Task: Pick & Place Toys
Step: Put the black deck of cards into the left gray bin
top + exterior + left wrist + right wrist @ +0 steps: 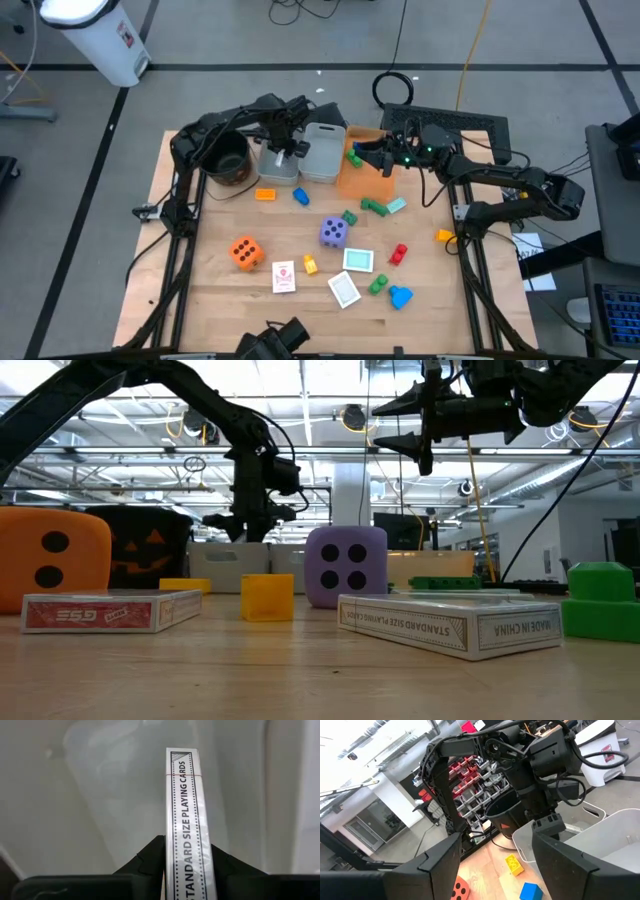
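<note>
1. Front edge of the table (200, 290): three card boxes lie flat. A white one (344, 289) and a teal-faced one (358, 260) lie near each other, and a red-printed one (284, 276) lies just beside a small yellow block (309, 265). A green block (378, 285) and a blue block (400, 296) sit close by.
2. Middle ground: the orange foam die (245, 252) and the purple foam die (333, 232) stand apart. A red block (398, 253), green pieces (376, 207) and a blue block (301, 196) are scattered around them.
3. Far side: the left gripper (282, 150) hangs over the smaller grey bin (278, 168). Its jaws are clamped on the broad faces of a card box (184, 820), which stands on end above the bin's pale floor and is not yet let go.
4. The larger grey bin (322, 152) and the orange bin (365, 175) stand just beside it. A black pot (225, 160) stands on the other side.
5. The right gripper (388, 155) hovers over the orange bin with its fingers apart and nothing between them.
6. Handling, as I judge it:
   - Card boxes are light, stiff and slick in wrap. Take them across the thin sides, because lying flat they offer little lip.
   - Foam dice are soft and springy. Pinch opposite faces and expect them to give.
   - Plastic blocks are hard and small, so they need a centred pinch or they may squirt out.
</note>
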{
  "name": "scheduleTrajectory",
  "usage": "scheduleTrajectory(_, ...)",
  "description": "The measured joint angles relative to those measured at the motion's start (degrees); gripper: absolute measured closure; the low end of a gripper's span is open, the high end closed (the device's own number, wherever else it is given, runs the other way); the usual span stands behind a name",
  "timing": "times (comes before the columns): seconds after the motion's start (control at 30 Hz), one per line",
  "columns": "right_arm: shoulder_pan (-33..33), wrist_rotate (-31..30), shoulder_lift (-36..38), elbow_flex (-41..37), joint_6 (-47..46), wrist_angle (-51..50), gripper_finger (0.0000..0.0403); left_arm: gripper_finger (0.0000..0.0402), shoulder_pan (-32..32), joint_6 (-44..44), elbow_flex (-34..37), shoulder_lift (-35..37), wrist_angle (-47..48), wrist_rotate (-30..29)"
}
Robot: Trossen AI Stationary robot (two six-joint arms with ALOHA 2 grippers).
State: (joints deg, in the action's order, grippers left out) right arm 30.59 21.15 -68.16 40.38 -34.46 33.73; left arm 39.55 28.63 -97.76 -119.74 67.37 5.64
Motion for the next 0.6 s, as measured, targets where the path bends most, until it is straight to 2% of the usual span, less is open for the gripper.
scheduleTrajectory(0.2, 0.0, 0.0, 0.0, 0.0, 0.0, 0.0, 0.0167, 0.0311, 0.1, 0.4, 0.0, 0.0, -1.5, 0.1)
scheduleTrajectory(0.33, 0.0, 0.0, 0.0, 0.0, 0.0, 0.0, 0.0167, 0.0334, 0.0, 0.2, 0.0, 0.0, -1.6, -1.5)
scheduleTrajectory(0.53, 0.0, 0.0, 0.0, 0.0, 0.2, -0.4, 0.0167, 0.0334, 0.1, 1.3, 0.0, 0.0, -2.6, -1.2)
scheduleTrajectory(0.6, 0.0, 0.0, 0.0, 0.0, 0.2, -0.4, 0.0167, 0.0316, 0.1, 1.5, 0.0, 0.0, -3.6, -1.1)
